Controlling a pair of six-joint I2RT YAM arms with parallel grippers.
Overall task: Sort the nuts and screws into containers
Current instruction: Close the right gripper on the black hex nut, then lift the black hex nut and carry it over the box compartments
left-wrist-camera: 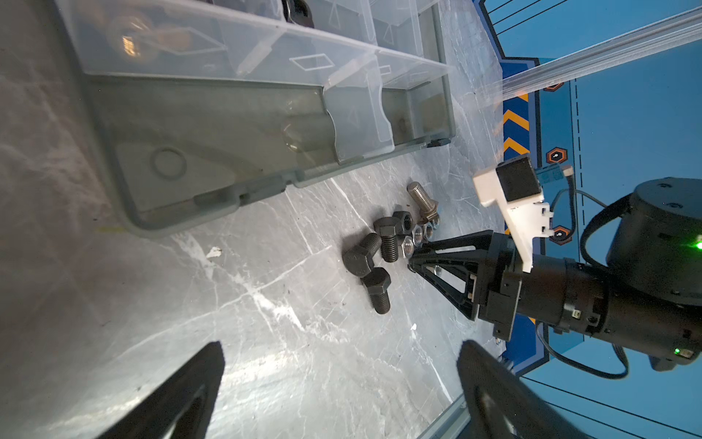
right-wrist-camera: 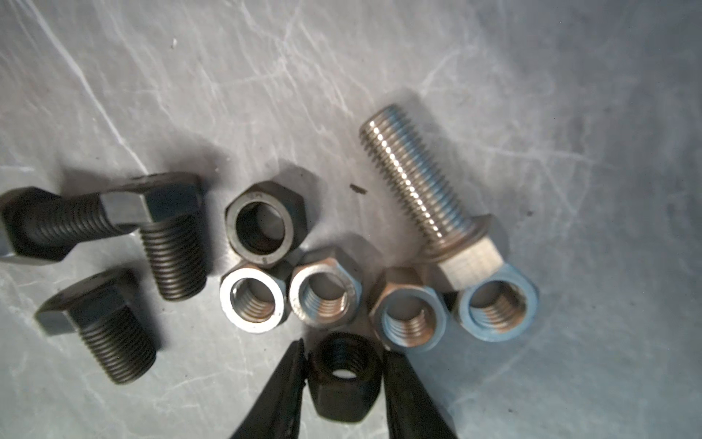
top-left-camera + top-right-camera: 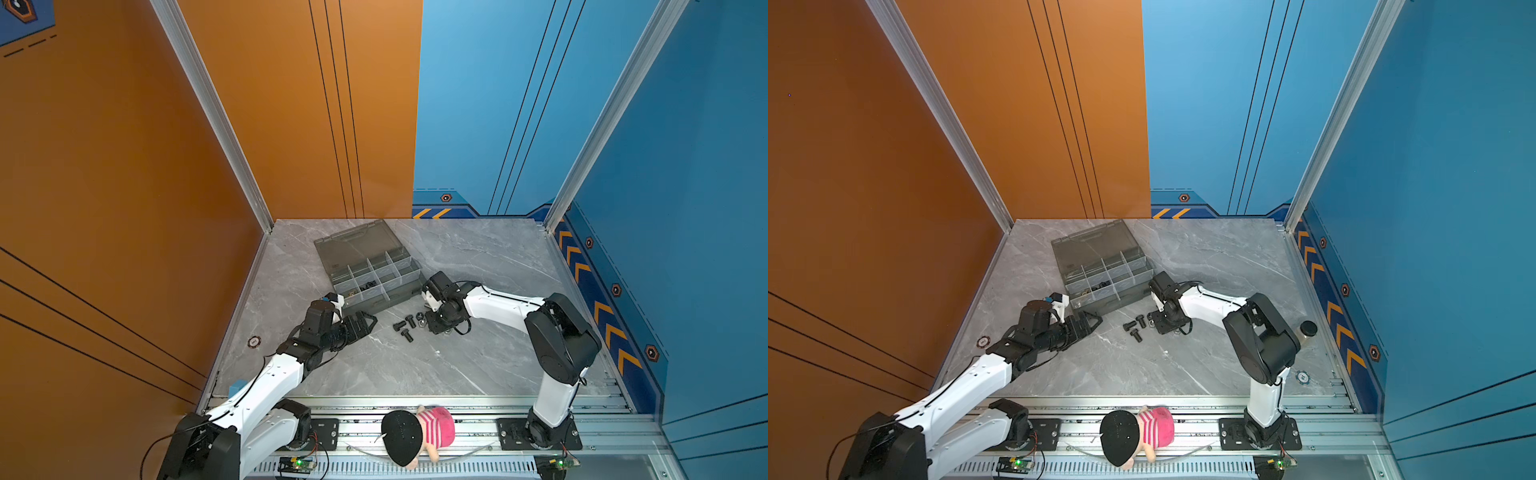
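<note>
Right end effector, jaws narrow, brackets one black nut near the organiser case. We cannot tell if it grips. We judge it is separating this nut from the screws.

The bench is grey marble with white veins; the organiser case is smoky translucent grey, its dividers paler; three hex bolts are black, the long bolt shiny silver; four hex nuts are silver; the black hex nut matches the black right pincer around it; the left wall is orange, the right wall blue with orange chevrons on navy; the plush toy wears pink stripes.
</note>
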